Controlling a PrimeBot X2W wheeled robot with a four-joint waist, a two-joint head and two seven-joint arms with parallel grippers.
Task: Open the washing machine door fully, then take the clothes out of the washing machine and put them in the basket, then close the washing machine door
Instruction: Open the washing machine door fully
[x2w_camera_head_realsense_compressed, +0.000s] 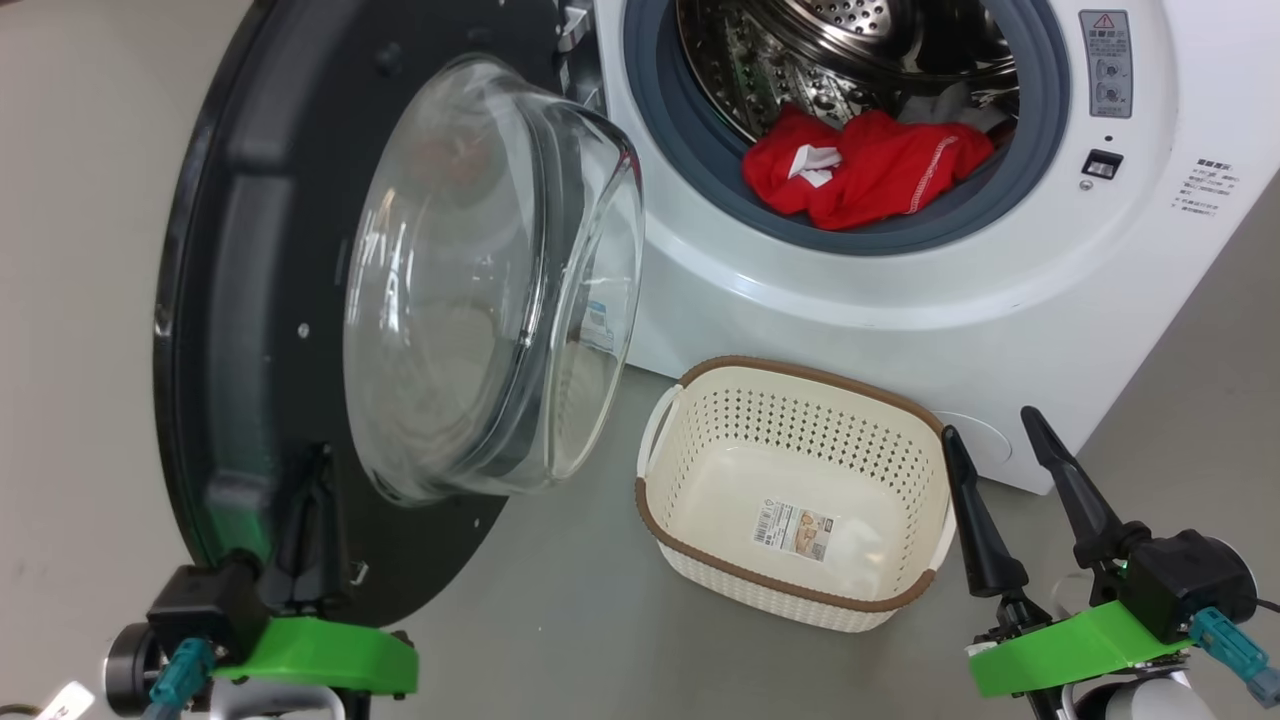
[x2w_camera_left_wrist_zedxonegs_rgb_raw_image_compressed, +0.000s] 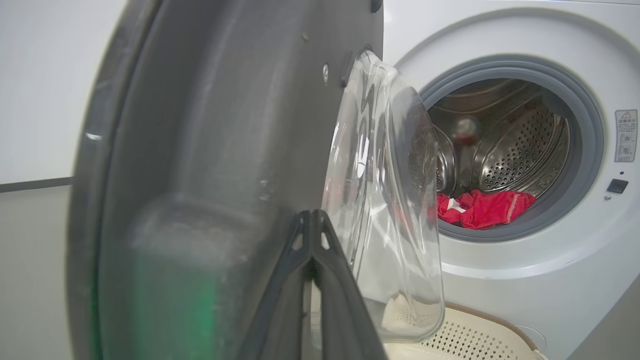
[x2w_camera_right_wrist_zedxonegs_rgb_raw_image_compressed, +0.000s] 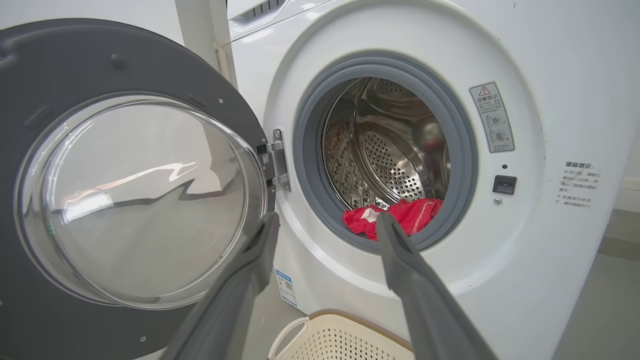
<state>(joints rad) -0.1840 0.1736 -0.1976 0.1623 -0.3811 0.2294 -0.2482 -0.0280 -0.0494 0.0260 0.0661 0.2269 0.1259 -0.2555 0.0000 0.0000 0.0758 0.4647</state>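
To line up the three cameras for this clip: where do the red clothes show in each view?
Head view: upper centre-right, the clothes rest low inside the grey gasket.
Left wrist view: the clothes, right of centre, middle height.
Right wrist view: the clothes, just right of centre.
Shared landmark: the grey gasket around them.

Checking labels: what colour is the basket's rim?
Brown; the basket rim shows best in the head view.
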